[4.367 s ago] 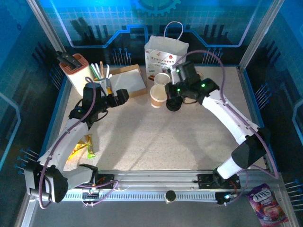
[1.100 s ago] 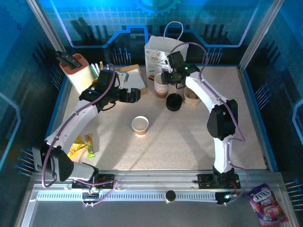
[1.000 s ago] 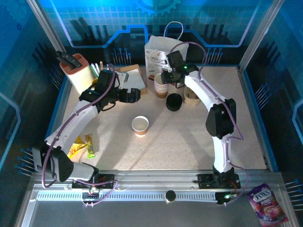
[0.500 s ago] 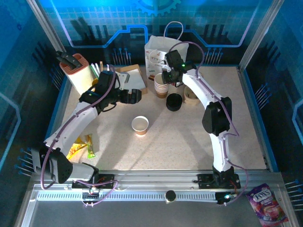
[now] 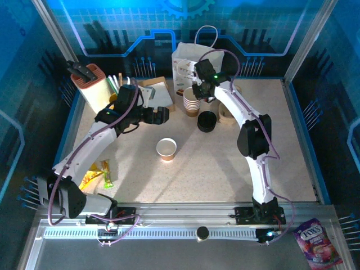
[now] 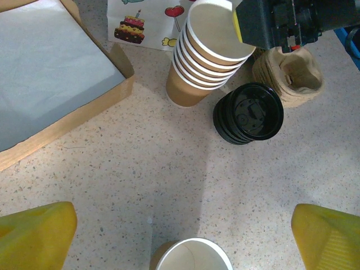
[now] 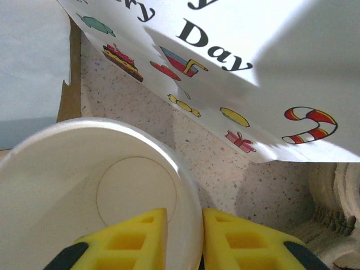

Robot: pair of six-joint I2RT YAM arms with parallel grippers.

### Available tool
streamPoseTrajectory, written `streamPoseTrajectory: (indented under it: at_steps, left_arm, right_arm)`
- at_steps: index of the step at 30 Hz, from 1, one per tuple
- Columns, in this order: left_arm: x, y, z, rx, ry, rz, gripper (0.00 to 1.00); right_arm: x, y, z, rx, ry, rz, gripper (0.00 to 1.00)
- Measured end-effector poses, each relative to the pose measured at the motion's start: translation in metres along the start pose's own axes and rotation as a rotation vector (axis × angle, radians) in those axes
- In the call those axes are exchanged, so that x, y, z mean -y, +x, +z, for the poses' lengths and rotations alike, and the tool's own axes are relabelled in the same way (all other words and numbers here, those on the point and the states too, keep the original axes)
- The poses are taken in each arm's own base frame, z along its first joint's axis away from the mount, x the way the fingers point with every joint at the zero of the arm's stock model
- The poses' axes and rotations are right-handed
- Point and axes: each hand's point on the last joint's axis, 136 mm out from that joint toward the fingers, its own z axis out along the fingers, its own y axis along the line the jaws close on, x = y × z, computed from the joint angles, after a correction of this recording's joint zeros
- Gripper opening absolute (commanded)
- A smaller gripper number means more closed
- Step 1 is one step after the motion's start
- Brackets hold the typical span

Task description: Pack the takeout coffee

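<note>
At the far side of the desk (image 5: 225, 163), just in front of the printed paper bag (image 7: 236, 45), the right end effector (image 7: 184, 239) was closing on the rim of the top cup (image 7: 84, 185) of the nested stack of paper cups (image 6: 197, 67). One yellow finger sat inside the wall and one outside. The left end effector (image 6: 184, 230) hung released, jaws wide, above the lone open cup (image 5: 166, 148), which stood well apart from the stack, nearer me.

Risks as I judged them:
- Nested cups tend to stick. A lift might bring two or more up together, or drag the stack over.
- The stack leaned slightly and the pile of black lids (image 6: 248, 113) sat just beside its base. A toppled stack would likely scatter them.
- A pinch on a thin paper rim could dent it, and a lid might then seat badly.
- The bag sat close behind the wrist, so a careless retreat could snag it.

View notes:
- Right wrist showed the finger placement across the rim. From the top, the wrist body covered it.
- Left wrist showed the several stacked rims, the lids and the pulp cup carrier (image 6: 288, 76) crowded together.
- Top view alone gave me both arms and the gap between the lone cup and the stack.
</note>
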Motion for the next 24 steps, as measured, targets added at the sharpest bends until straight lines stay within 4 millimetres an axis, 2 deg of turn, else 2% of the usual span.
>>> streamPoseTrajectory:
  at_steps: [24]
  left_arm:
    - [0.0054,0.0025,0.0020,-0.008,0.010,0.013,0.98]
  right_arm:
    - [0.0050,-0.0029,-0.0005,-0.005,0.008,-0.002,0.08]
